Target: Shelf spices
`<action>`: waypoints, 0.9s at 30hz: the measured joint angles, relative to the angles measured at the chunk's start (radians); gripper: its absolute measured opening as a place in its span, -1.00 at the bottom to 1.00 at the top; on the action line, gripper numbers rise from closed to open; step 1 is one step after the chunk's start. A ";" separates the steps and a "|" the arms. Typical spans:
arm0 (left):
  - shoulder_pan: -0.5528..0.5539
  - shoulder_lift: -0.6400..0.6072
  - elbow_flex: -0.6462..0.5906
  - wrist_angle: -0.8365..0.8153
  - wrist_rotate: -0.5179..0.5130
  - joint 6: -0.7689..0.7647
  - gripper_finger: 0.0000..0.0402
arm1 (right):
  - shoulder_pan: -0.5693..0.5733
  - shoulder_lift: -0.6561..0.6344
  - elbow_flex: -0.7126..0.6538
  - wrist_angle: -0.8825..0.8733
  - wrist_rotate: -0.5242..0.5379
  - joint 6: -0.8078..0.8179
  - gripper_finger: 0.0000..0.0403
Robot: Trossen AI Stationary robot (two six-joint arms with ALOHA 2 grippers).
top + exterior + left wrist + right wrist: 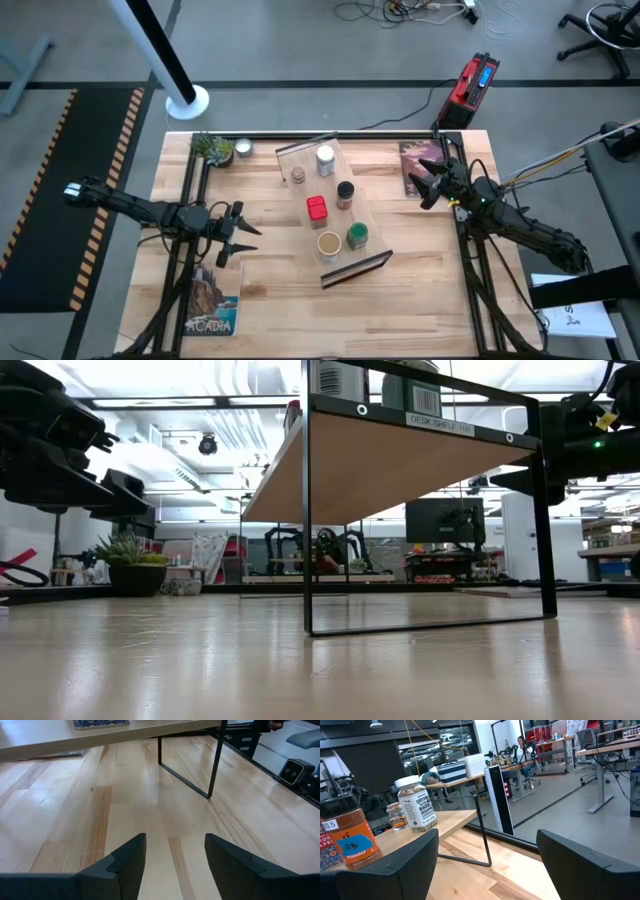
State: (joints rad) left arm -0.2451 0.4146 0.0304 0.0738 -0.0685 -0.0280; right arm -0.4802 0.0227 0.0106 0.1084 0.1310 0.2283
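Dark and empty, our left gripper [243,240] hangs over the bare table [270,290] left of the shelf [330,212], fingers [130,862] spread wide, touching nothing. Our right gripper [428,183] hovers right of the shelf, likewise released and holding nothing. We see all six spices on the shelf: white-capped jar [325,160], small brown jar [298,176], red tin [317,208], black-lidded jar [345,192], green-lidded jar [357,236], tan-lidded jar [329,243]. Beyond are desks and a seated person [522,750].

Bright overhead light, glare on the table [300,660], soft blur in low view.
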 joint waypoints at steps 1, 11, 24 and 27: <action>0.000 0.000 0.000 0.000 0.000 0.000 -0.04 | 0.000 0.000 0.000 0.000 0.000 0.000 0.56; 0.000 0.000 0.000 0.056 0.000 -0.014 -0.04 | 0.000 0.000 0.000 0.000 -0.001 0.000 0.56; 0.000 0.000 0.000 0.208 -0.135 -0.156 -0.04 | 0.000 0.000 0.007 -0.003 -0.099 -0.003 0.56; 0.001 0.000 0.000 0.223 -0.173 -0.222 -0.04 | 0.000 0.001 0.042 -0.005 -0.178 -0.003 0.56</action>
State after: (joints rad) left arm -0.2440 0.4149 0.0303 0.2973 -0.2413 -0.2499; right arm -0.4803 0.0240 0.0528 0.1036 -0.0470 0.2256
